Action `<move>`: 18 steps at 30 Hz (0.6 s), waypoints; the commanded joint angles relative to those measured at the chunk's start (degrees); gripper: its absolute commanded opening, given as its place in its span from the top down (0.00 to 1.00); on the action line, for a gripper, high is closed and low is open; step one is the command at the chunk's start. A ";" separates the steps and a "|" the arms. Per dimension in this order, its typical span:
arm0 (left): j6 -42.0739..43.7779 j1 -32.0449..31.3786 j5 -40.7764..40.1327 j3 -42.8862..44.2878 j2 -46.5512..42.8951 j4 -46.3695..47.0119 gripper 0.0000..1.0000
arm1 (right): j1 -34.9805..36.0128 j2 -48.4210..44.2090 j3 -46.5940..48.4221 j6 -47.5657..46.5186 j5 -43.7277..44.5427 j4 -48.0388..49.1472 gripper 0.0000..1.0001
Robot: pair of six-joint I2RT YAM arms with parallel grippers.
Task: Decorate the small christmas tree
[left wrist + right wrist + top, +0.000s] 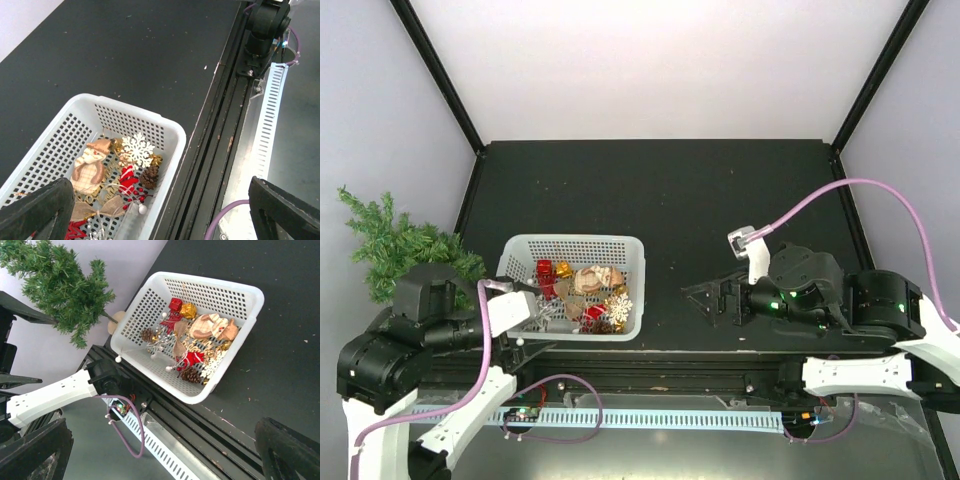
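Two arms: both sit at the near edge of the counter, one by the near-left corner, one toward the near-right corner
Left gripper: jaws spread wide with nothing between them; it hangs over the near-left end of the basket and looks right along the near edge
Right gripper: also wide open and empty, well above bare counter right of the basket, looking left toward it
Small christmas tree: just past the counter's left edge, beside the near-left corner; no ornament shows on it
Tree axis: stump base points toward the basket's left end, tip points away to the left and far side; it looks tilted or lying, though I cannot tell for sure
Basket: white, at the near edge left of middle, holding a snowflake, a pine cone and other ornaments
Deciding relation: the tree lies to the left of the left gripper, behind where it faces; the basket sits between the tree and the right gripper, so the left arm is much nearer
Step judged: decorating not begun; an ornament must be picked first
Risk: bristly branches may shed a loosely hung piece
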 commanded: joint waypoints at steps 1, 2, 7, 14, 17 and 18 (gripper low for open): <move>-1.00 -0.41 -0.53 -0.68 -0.64 -0.56 0.05 | 0.33 -0.96 1.05 0.50 2.79 0.02 0.00; -1.13 -0.50 -0.72 -0.62 -0.76 -0.53 0.05 | 0.30 -1.17 1.14 0.37 2.84 -0.07 0.00; -1.37 -0.79 -1.25 -0.63 -0.33 -0.59 0.05 | 0.33 -1.25 1.34 1.15 3.81 -3.09 0.00; -4.57 -0.79 -6.99 -1.81 -0.10 0.96 0.05 | 0.35 -0.73 -1.47 1.66 3.46 -2.87 0.00; -7.28 -0.76 -11.88 -2.68 1.49 1.66 0.05 | 0.30 -0.18 -2.25 1.84 2.96 -2.32 0.00; -8.76 -0.78 -14.14 -2.98 2.22 2.14 0.05 | 0.30 -0.05 -2.61 2.06 2.77 -2.19 0.00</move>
